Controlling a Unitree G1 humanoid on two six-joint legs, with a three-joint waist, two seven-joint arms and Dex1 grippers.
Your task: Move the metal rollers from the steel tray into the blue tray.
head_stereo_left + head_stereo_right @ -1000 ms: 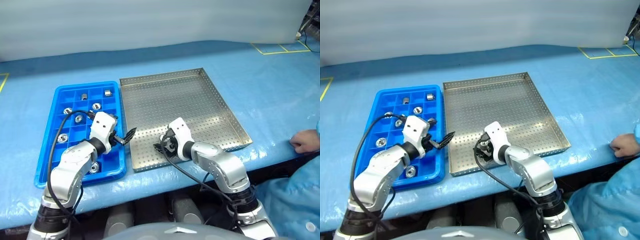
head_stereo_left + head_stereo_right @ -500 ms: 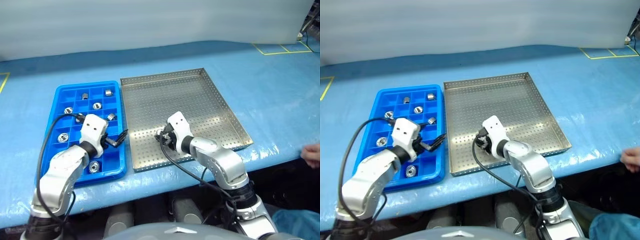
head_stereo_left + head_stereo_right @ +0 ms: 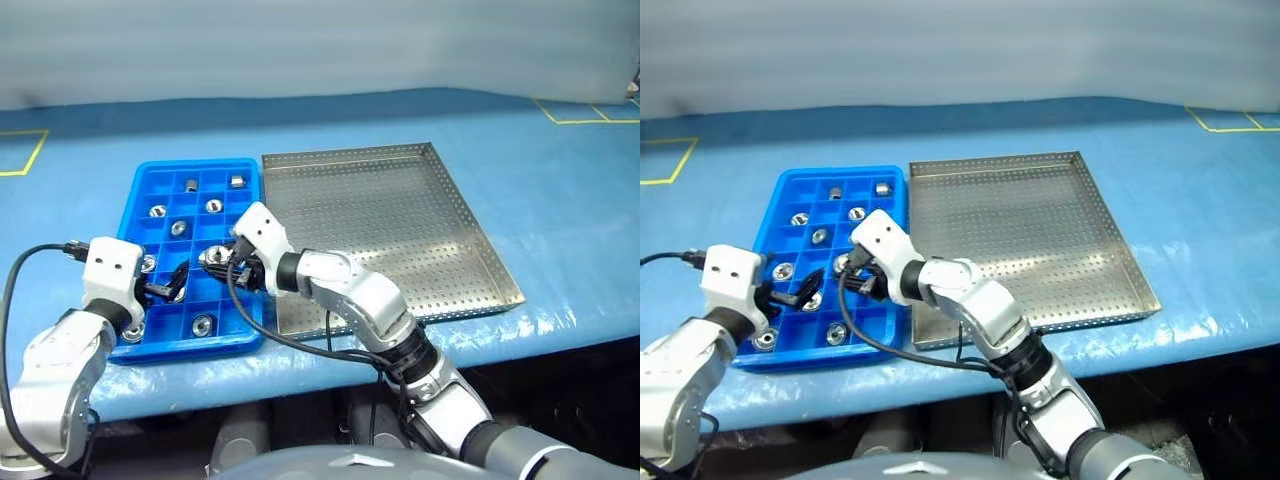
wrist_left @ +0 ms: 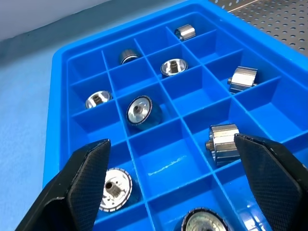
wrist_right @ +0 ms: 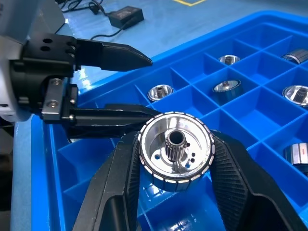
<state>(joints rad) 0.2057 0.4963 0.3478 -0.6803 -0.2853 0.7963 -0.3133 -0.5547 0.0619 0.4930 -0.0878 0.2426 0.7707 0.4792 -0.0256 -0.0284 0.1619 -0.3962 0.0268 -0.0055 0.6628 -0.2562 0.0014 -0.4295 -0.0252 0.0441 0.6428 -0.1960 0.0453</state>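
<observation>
The blue tray (image 3: pixel 190 166) lies left of the steel tray (image 3: pixel 400 220). Several metal rollers (image 4: pixel 139 110) sit singly in its square compartments. My right gripper (image 3: pixel 215 262) reaches across to the left and hangs over the blue tray's near middle cells. It is shut on one shiny ribbed roller (image 5: pixel 175 151) with a dark centre hole, gripped by its rim. My left gripper (image 3: pixel 172 285) hovers open over the tray's near left cells, a little left of the held roller, with nothing between its fingers (image 4: pixel 89 178).
Both trays rest on a table under a blue sheet (image 3: pixel 560 200), whose front edge runs just below them. Yellow tape marks (image 3: pixel 25 155) sit at the far corners. A black cable (image 3: pixel 285 342) loops under my right forearm near the tray's front rim.
My right gripper shut on a roller in the steel tray, rose and swung left over the blue tray. My left gripper drew back to the left, still open. The view panned left.
</observation>
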